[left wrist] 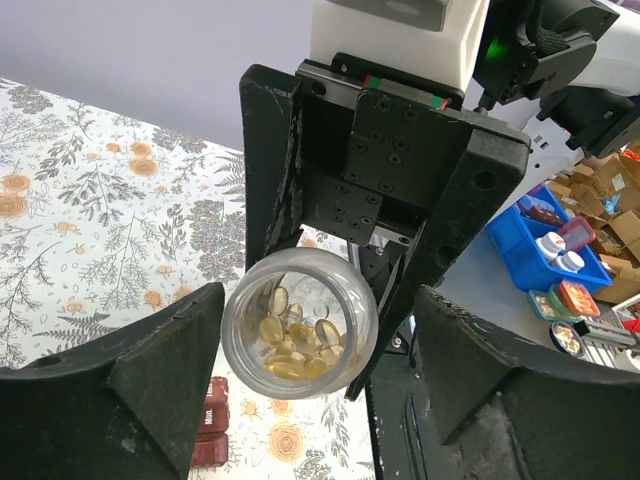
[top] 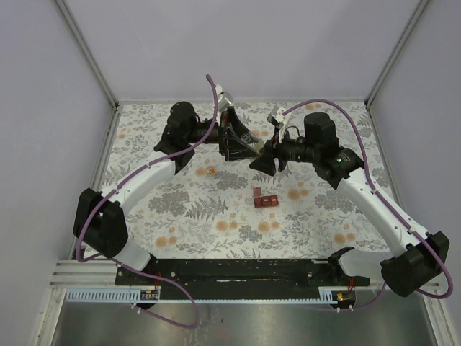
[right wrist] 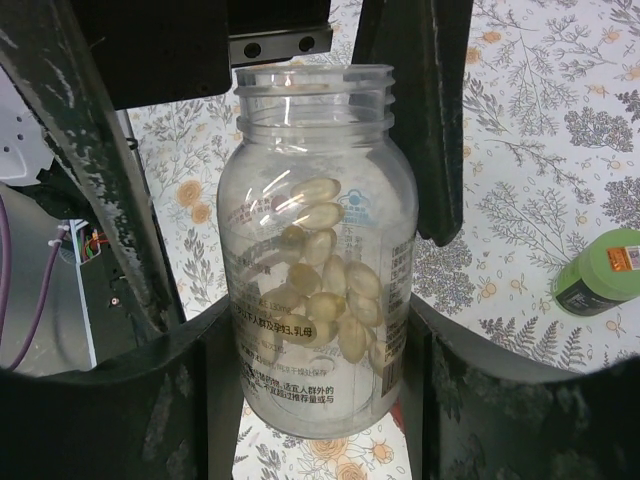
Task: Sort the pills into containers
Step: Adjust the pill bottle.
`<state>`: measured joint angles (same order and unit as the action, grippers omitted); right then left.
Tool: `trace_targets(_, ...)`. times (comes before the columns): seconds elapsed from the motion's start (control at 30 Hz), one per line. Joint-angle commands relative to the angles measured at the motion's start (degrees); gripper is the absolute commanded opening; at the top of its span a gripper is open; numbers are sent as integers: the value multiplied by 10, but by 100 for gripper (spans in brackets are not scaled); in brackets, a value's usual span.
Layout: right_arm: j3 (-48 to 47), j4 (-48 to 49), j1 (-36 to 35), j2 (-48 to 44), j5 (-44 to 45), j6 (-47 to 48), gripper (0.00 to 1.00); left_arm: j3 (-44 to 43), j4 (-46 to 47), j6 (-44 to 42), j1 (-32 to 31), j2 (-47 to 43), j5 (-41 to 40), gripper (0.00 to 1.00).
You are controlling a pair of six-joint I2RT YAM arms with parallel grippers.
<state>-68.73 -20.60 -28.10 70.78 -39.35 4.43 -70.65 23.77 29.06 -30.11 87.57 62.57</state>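
Note:
My right gripper [right wrist: 315,385] is shut on a clear plastic bottle [right wrist: 315,250] with printed text, its lid off and its open mouth pointing away. Several pale yellow pills [right wrist: 325,290] lie inside it. In the left wrist view I look straight into the bottle's mouth [left wrist: 300,325] at the pills [left wrist: 295,345]; my left gripper [left wrist: 320,310] is open, with its fingers wide on either side and not touching the bottle. In the top view both grippers [top: 241,144] [top: 263,160] meet above mid-table. The dark-red pill box [top: 265,200] lies below them and also shows in the left wrist view [left wrist: 210,435]. A green bottle [right wrist: 600,272] lies on the cloth.
A floral cloth [top: 180,216] covers the table. A small orange object [top: 211,171] lies left of the pill box. Grey walls enclose the back and sides, and the black base rail [top: 230,270] runs along the near edge.

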Motion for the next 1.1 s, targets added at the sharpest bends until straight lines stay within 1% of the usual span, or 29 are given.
trace_targets(0.0,-5,29,3,-17,-11,-2,0,-6,9,-16,-4,-6,8,75)
trace_targets(0.07,-5,29,3,-16,-10,0,0,-7,10,-15,-5,-3,10,69)
trace_targets(0.1,-4,28,3,-15,-9,0,0,-8,11,-15,-6,-2,12,63)
trace_targets(0.17,-3,28,2,-16,-8,1,0,-11,21,-3,-6,0,19,54)
trace_targets(0.23,1,28,3,-17,-5,3,0,-12,29,6,-5,0,22,47)
trace_targets(0.3,4,28,3,-17,-2,6,0,-13,31,9,-6,0,23,36)
trace_targets(0.33,5,27,4,-18,-1,6,0,-13,33,10,-6,1,26,32)
trace_targets(0.43,11,25,3,-21,2,9,0,-14,32,9,-6,-2,29,24)
trace_targets(0.5,15,23,4,-22,9,12,0,-15,30,6,-5,-6,31,16)
trace_targets(0.53,17,22,5,-23,11,13,0,-17,23,0,-5,-8,29,10)
trace_targets(0.57,18,22,5,-25,16,13,1,-18,14,-8,-4,-11,27,0)
trace_targets(0.63,21,25,7,-28,23,11,7,-13,15,-7,-2,-16,24,0)
trace_targets(0.7,25,31,9,-32,28,5,16,-1,44,11,-2,-20,23,0)
trace_targets(0.77,23,34,9,-30,31,1,20,10,66,28,-2,-22,23,0)
trace_targets(0.83,19,35,9,-30,31,-1,24,11,66,28,-2,-23,21,0)
trace_targets(0.87,18,35,9,-30,31,-2,30,13,66,28,-2,-24,20,0)
trace_targets(0.9,16,34,9,-30,31,-3,34,15,71,32,-2,-26,17,0)
trace_targets(1.0,13,35,9,-31,31,-5,39,29,108,56,-2,-29,6,0)
trace_targets(1.03,11,35,10,-31,31,-5,46,35,127,75,-2,-30,5,0)
trace_targets(1.07,12,35,9,-33,32,-4,49,38,138,80,-2,-30,5,0)
